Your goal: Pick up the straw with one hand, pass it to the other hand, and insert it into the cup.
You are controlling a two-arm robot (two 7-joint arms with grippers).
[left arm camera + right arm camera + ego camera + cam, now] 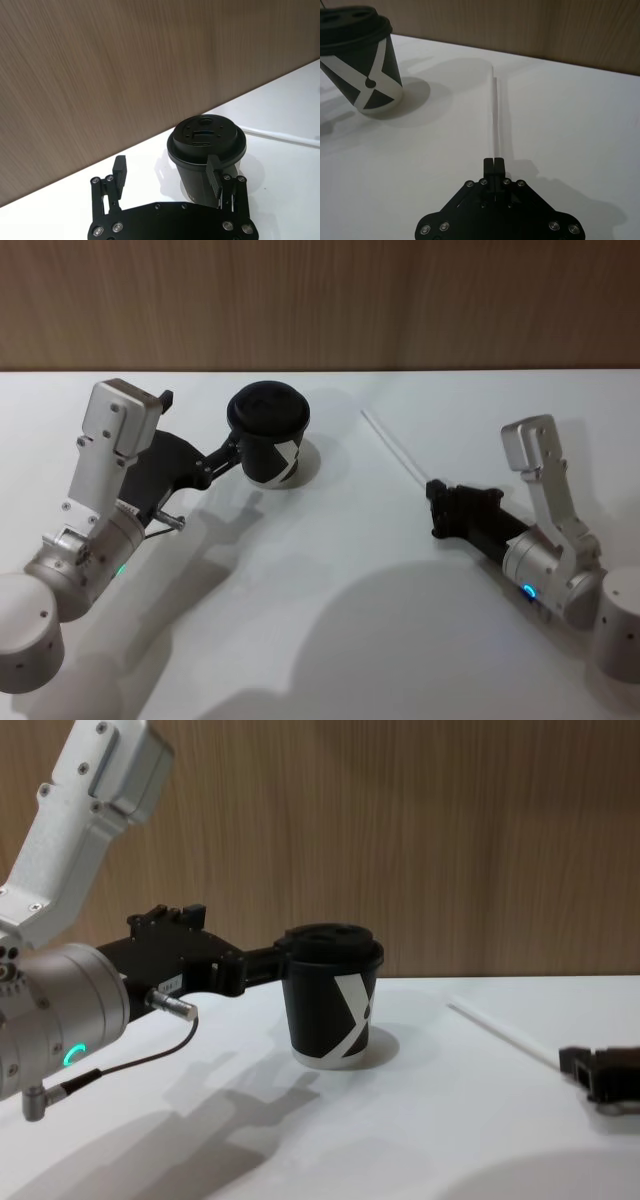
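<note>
The black lidded cup (268, 425) with a white mark stands at the back middle of the table. My left gripper (200, 427) is open beside it. One of its fingertips (214, 167) rests against the side of the cup (205, 145), which is not between the fingers. The thin white straw (395, 448) lies to the right of the cup, pointing away from me. My right gripper (433, 487) is shut on its near end. In the right wrist view the straw (494, 120) runs straight out from that gripper (494, 161).
The white table (320, 590) is bare in front of and between the arms. A wood-panelled wall (320, 300) runs along its far edge, close behind the cup.
</note>
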